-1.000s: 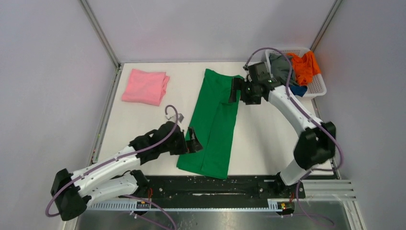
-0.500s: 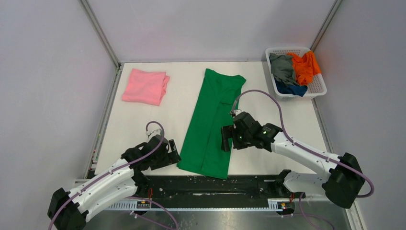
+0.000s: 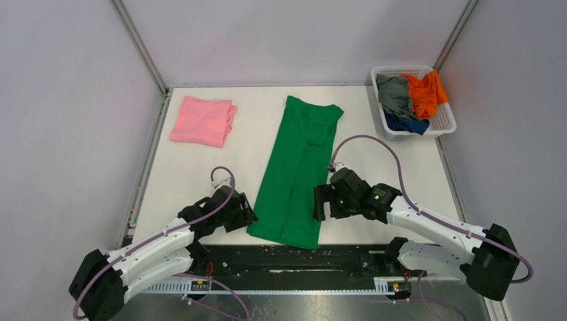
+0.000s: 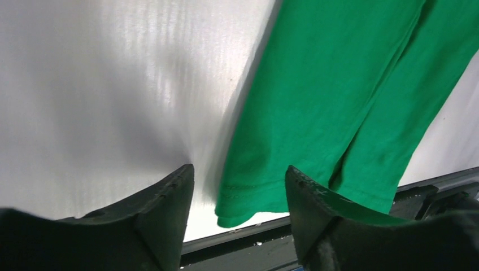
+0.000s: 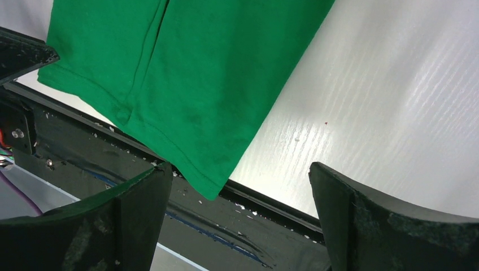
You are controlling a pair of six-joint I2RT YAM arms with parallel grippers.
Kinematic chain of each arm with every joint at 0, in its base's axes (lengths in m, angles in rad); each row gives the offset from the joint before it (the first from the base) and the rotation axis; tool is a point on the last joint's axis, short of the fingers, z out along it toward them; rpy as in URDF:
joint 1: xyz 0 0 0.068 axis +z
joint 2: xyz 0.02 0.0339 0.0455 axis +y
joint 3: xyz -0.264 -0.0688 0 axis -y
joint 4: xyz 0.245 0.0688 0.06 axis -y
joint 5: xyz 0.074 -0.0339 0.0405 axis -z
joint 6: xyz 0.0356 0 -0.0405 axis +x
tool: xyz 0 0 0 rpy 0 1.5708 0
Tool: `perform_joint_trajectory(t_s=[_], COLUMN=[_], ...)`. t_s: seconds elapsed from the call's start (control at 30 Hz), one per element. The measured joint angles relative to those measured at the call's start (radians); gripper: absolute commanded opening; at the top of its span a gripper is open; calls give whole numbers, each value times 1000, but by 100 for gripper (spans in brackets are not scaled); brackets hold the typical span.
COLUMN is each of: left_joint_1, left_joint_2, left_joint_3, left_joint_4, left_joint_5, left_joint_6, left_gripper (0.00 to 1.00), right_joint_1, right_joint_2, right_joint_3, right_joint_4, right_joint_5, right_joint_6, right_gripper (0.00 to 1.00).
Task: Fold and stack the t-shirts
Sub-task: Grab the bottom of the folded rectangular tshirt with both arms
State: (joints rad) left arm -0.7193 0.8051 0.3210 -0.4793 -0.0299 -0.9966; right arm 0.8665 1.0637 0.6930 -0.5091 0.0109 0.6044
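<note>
The green t-shirt (image 3: 297, 170) lay on the counter (image 3: 200, 174) as one long strip. Its long way ran from the near edge, by the arms, out to the far side, leaning a little to the right. Its bottom hem was the end closest to the arms.

The left tool (image 3: 249, 215) sat just beside the hem's left corner. The right tool (image 3: 319, 202) sat just beside the right corner. So each arm was nearest its own corner.

The left tool's two fingers stood apart with the green corner between them, not pinched. The right tool was wide open too and held nothing.

I think the next move would be to grab both corners and carry the hem toward the far end.

The pink t-shirt (image 3: 202, 120) lay folded at the far left. The grey t-shirt (image 3: 394, 93), orange t-shirt (image 3: 426, 91) and dark blue t-shirt (image 3: 404, 124) sat in the basket (image 3: 442, 127) at the far right.
</note>
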Motion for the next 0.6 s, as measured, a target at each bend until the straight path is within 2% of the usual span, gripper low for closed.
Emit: perform_joint_trajectory(t_s=[0.3, 0.47, 0.6], left_joint_1=[3, 3, 3], left_joint_2=[44, 43, -2], left_joint_3=[-29, -34, -35], left_joint_4=[98, 92, 37], left_joint_5=[85, 119, 138], left_joint_6=[-6, -7, -7], left_gripper=[40, 39, 39], right_joint_1=[16, 58, 136], right_joint_2=[-68, -60, -29], right_joint_3=[-11, -11, -11], right_joint_4=[-57, -95, -99], right_joint_5=[16, 32, 51], right_joint_6=[23, 34, 43], right_gripper=[99, 99, 97])
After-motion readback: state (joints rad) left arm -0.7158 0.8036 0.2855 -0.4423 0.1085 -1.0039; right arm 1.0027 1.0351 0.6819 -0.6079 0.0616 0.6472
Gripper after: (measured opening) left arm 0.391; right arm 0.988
